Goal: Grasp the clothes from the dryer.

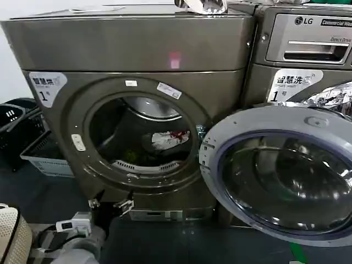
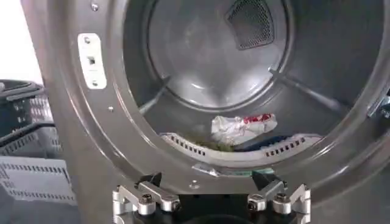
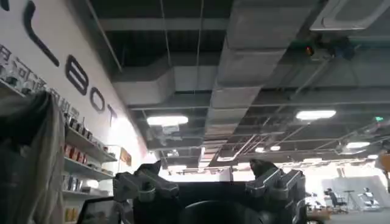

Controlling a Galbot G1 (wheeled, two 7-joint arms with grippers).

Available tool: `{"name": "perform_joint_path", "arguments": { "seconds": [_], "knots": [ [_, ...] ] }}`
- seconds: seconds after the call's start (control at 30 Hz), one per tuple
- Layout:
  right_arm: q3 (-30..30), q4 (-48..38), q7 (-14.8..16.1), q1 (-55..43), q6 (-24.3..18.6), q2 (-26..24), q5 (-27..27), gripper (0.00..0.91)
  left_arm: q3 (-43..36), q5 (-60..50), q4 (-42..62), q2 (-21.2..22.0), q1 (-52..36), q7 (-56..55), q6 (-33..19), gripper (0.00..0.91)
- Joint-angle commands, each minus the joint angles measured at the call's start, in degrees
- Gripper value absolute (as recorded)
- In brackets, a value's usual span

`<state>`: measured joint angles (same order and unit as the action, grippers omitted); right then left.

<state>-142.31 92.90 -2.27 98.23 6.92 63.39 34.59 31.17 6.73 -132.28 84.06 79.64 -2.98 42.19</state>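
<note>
Before the bronze-grey front-loading dryer (image 1: 137,49), left pincer (image 2: 210,198) open, low outside the porthole; reaching for white-and-yellow-green fabric clothes (image 2: 242,128), it could strike the rim.

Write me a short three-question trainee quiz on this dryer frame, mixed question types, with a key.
1. True or false: the dryer door is closed.
2. Multiple choice: where do the clothes lie? A) on the floor in front of the machine B) low inside the drum, behind the porthole rim C) in the dark basket beside the dryer
3. Short answer: in the left wrist view, what is the left gripper facing, and how are its fingers set?

Key: 1. False; the door is swung open to the robot's right. 2. B. 3. The open porthole just ahead of it; fingers spread apart, holding nothing.
</note>
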Motion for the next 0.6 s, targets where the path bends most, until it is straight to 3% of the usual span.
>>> {"name": "perform_joint_path", "arguments": {
  "seconds": [0.03, 0.6],
  "knots": [
    [0.05, 0.13, -0.03, 0.06, 0.02, 0.03, 0.02, 0.907, -0.22, 0.15, 0.06, 0.02, -0.11, 0.03, 2.81, 0.907],
    [-0.55, -0.07, 0.01, 0.30, -0.01, 0.42, 0.00, 0.907, -0.33, -0.90, 1.04, 0.03, -0.52, 0.49, 2.81, 0.907]
  ]
}}
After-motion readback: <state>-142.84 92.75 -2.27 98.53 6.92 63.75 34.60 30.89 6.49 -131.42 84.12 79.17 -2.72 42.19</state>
